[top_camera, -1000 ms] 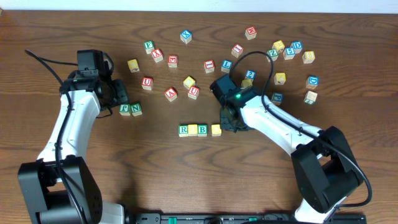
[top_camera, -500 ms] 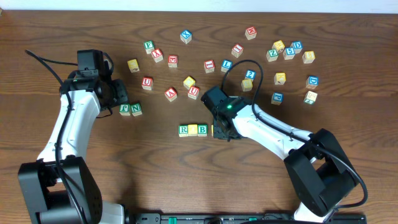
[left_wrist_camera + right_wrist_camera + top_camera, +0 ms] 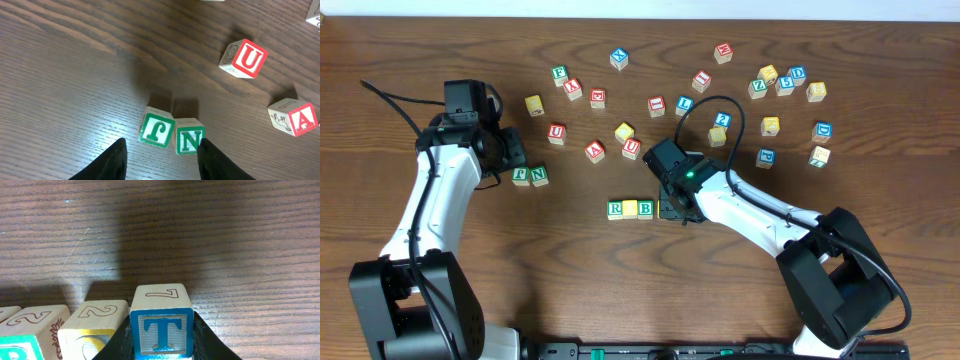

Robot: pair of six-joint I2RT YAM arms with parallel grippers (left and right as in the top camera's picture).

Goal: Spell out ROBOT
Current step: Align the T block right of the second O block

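A row of blocks lies at the table's middle: R (image 3: 615, 209), a yellow block (image 3: 630, 208), B (image 3: 646, 208), and a second yellow block mostly hidden under my right gripper (image 3: 673, 205). In the right wrist view my right gripper (image 3: 162, 342) is shut on a blue T block (image 3: 162, 330), which sits right next to that yellow block (image 3: 95, 330) at the row's right end. My left gripper (image 3: 510, 150) is open and empty. In the left wrist view its fingers (image 3: 162, 150) hover just short of the green J (image 3: 156, 131) and N (image 3: 190, 137) blocks.
Loose letter blocks are scattered across the back of the table, among them a red U (image 3: 631, 148), a red A (image 3: 595, 151), a yellow block (image 3: 624, 131) and a cluster at the back right (image 3: 785, 82). The green J and N blocks (image 3: 530, 176) lie at the left.
My right gripper has moved left with the T block, up against the right end of the row, now covering the last yellow block. The left arm has not moved.
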